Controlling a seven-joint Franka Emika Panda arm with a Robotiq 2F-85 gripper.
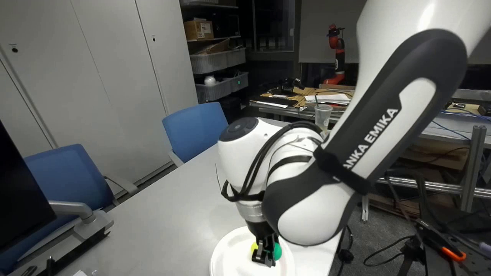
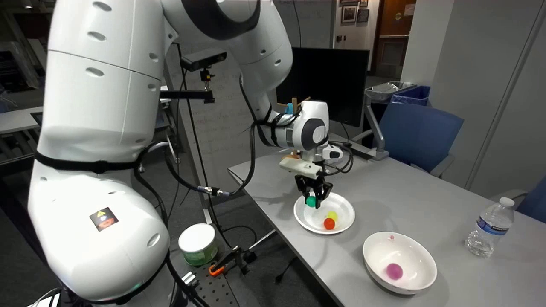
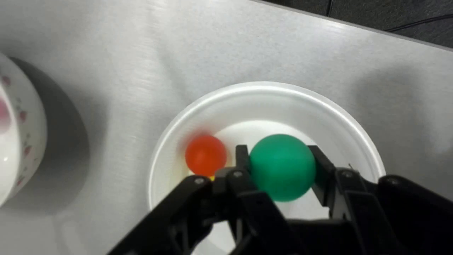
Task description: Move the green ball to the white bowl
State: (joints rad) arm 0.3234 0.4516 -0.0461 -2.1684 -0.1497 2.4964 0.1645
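The claw (image 3: pixel 279 157) grips the green ball (image 3: pixel 282 168), its 2 fingers (image 3: pixel 242 156) on opposite sides, over the plate (image 3: pixel 265 86). On the plate, the red ball (image 3: pixel 205 155) lies just beside the yellow ball (image 2: pixel 332 216); an exterior view shows both, while the wrist view gives a mere sliver of the yellow. The plate sits near 1 edge of the worktop (image 2: pixel 426 200). Well apart, farther from the corner seen in an exterior view, the bowl (image 2: pixel 418 266) holds the pink ball (image 2: pixel 394 271); the wrist view adds marks on its outer wall. Only an exterior view shows the bottle (image 2: pixel 490 228), nearer the opposite edge, where 2 chairs (image 1: pixel 195 130) stand.
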